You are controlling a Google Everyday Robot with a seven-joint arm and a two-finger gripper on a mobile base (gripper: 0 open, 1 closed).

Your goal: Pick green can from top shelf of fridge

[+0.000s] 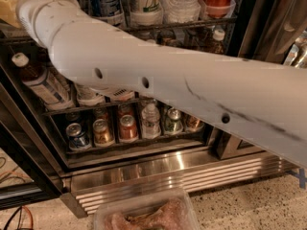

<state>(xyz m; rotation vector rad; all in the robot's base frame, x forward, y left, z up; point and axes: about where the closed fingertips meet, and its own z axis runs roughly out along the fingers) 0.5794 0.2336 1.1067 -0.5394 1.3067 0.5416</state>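
Arm (192, 95) spans the fridge (168, 174) front w/ its bend at top left. Gripper's out of frame past that bend, grip state can't tell. Top shelf (192, 23) holds tall cans & bottles; green can on the lower rack.

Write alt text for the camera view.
A thick white robot arm crosses the frame diagonally in front of a drinks fridge, its hand out of view. Behind it, wire racks hold cans and bottles; a ribbed steel grille runs below.
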